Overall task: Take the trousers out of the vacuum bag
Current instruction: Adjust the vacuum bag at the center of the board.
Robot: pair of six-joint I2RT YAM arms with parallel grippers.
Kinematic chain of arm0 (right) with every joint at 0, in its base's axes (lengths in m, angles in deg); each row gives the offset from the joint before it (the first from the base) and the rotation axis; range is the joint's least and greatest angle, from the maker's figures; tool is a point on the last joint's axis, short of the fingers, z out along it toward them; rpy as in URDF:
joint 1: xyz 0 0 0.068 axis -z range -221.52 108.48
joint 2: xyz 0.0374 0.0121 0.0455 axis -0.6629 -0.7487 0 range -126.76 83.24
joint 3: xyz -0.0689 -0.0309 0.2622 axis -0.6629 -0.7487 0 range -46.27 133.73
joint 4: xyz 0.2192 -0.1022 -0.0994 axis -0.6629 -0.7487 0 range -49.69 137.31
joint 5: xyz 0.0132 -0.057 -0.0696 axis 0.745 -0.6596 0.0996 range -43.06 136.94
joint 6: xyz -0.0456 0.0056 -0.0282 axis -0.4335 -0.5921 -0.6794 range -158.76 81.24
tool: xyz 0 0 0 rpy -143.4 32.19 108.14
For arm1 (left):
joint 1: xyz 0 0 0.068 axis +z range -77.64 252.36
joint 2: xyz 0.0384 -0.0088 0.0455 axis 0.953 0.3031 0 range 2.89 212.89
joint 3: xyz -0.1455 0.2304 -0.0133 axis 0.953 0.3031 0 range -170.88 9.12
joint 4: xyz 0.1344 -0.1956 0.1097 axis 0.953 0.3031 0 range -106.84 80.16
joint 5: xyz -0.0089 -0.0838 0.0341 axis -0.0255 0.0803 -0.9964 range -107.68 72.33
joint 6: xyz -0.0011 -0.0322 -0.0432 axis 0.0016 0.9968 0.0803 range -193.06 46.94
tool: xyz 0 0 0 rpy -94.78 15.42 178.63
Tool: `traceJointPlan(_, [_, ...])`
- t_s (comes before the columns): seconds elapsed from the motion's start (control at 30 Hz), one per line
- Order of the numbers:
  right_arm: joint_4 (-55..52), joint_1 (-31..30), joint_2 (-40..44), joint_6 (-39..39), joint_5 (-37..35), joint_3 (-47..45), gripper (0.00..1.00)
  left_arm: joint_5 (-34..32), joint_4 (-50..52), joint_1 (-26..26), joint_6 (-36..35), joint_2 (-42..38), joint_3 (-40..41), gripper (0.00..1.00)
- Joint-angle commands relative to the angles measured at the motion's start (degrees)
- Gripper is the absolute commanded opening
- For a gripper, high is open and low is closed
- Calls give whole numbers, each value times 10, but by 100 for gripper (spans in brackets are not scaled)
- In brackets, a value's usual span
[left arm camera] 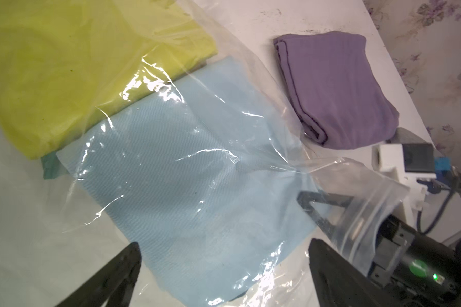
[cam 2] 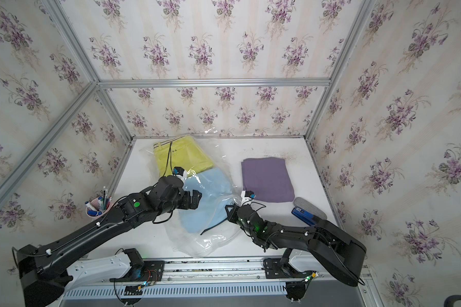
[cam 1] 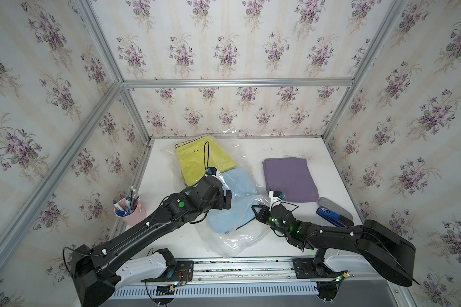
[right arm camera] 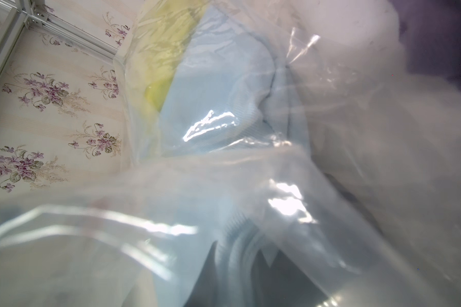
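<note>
My left tool (cam 1: pixel 227 200) wide open over the blue trousers (cam 1: pixel 224 220), right tool (cam 1: pixel 255 210) shut under the bag (cam 1: pixel 232 244), hold unclear

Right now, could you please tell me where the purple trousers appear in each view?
Both top views: purple trousers lie on the table, right of the vacuum bag.
Left wrist: purple trousers, folded, beyond the bag's edge.
Right wrist: purple trousers, only a blur behind plastic.
Shared landmark: light blue trousers inside the bag.
</note>
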Motion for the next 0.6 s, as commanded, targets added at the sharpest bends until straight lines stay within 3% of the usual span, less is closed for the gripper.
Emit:
traceJointPlan(0.0, [38,0,8,-26,21,7,5,36,2,46,-21,41,-29,100])
traceJointPlan(0.07, [28,0,29,-37,30,5,0,66,-9,89,-21,75,-43,100])
traceJointPlan(0.17, [8,-1,68,-51,49,0,0,103,-35,135,-25,117,-56,100])
traceJointPlan(0.57, [-50,0,139,-77,103,-16,0,78,-61,198,-36,328,-170,100])
